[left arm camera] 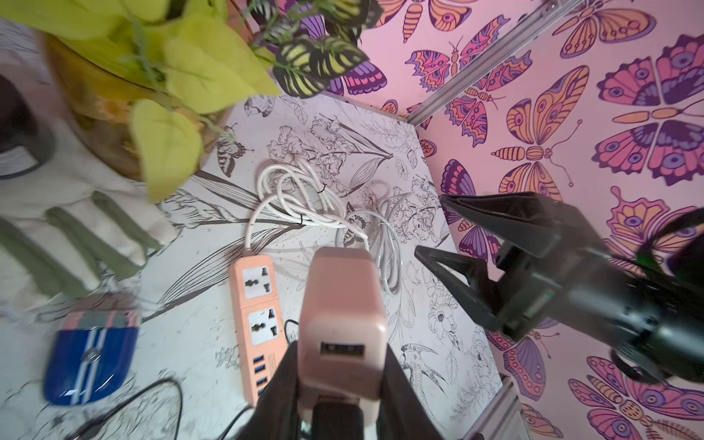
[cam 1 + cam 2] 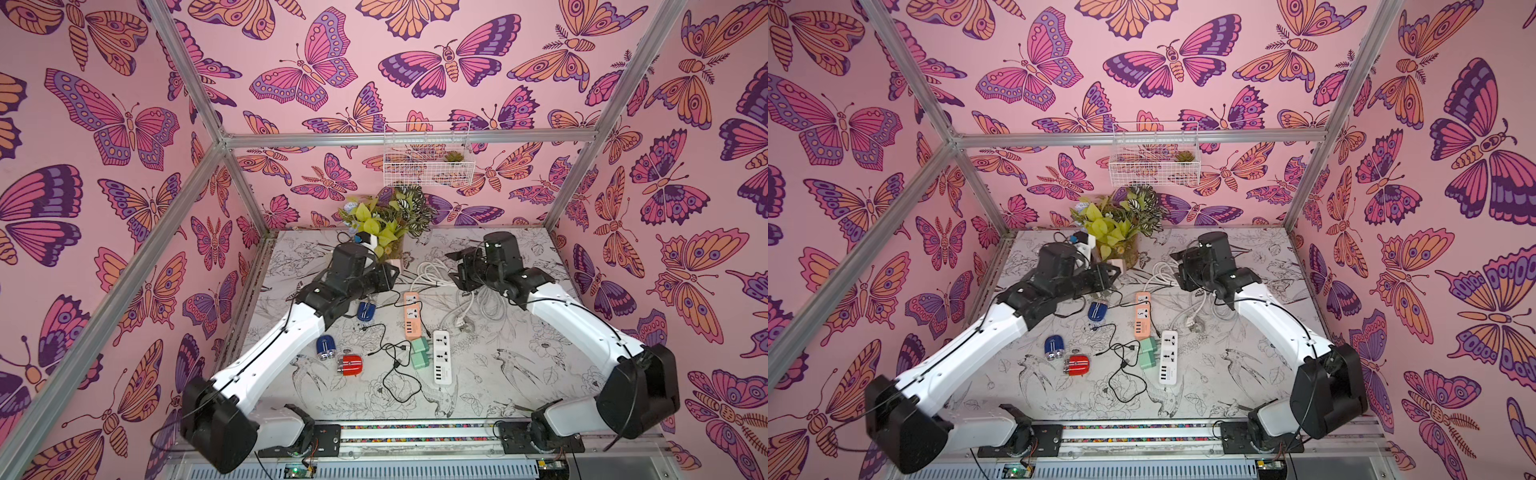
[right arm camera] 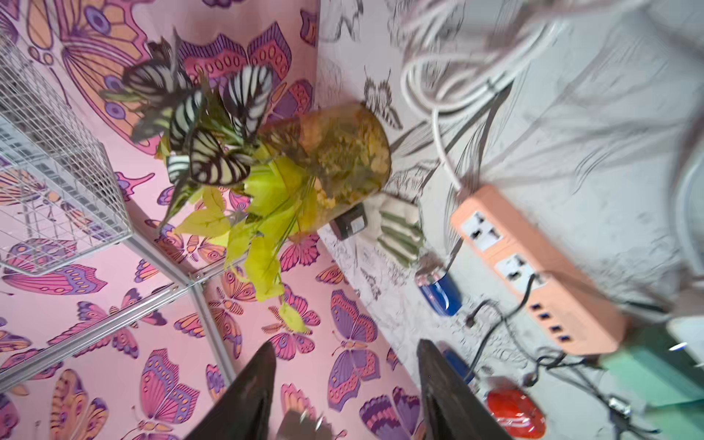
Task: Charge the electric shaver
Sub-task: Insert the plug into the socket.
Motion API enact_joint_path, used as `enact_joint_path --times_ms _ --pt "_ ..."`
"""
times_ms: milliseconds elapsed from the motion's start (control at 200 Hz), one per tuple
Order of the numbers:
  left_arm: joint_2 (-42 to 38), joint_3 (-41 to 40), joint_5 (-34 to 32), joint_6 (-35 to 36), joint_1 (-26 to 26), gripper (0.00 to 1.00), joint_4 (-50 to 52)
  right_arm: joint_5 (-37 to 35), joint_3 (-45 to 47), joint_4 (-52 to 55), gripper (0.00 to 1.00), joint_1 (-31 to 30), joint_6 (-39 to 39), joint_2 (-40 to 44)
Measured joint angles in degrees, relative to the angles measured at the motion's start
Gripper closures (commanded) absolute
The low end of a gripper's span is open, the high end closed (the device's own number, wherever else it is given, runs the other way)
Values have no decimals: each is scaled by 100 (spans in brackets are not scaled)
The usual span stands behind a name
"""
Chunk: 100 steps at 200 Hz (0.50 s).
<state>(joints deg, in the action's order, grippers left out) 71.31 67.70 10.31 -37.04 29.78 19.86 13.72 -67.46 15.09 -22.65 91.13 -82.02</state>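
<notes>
I'm reading the pink adapter (image 1: 343, 324) as smooth matt plastic, and the peach power strip (image 1: 259, 304) is showing the same dull finish. The blue shaver (image 1: 89, 354) is looking like glossy hard plastic with a shiny metal-looking stud. The red shaver (image 2: 350, 365) is catching light the same way. The white cable (image 1: 304, 198) is looking smooth and rubbery. I'm taking the vase (image 3: 343, 152) for glossy amber glass. The basket (image 2: 428, 162) is showing as white-coated wire, the frame rail (image 2: 311, 141) as brushed metal, and the tabletop (image 2: 519, 374) as matt print.
</notes>
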Motion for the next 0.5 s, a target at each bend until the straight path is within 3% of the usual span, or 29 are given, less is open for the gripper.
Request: enact_joint_path --times_ms 120,250,401,501 --pt "-640 380 13 -46 -595 100 660 -9 -33 409 42 55 -767 7" --pt "-789 905 17 -50 -1108 100 1045 -15 -271 752 42 4 -1353 4" --pt "-428 1128 256 -50 -1130 100 1130 0 -485 835 44 -44 -1722 4" --pt "227 1064 354 -24 -940 100 1193 50 -514 909 47 -61 -1919 2"
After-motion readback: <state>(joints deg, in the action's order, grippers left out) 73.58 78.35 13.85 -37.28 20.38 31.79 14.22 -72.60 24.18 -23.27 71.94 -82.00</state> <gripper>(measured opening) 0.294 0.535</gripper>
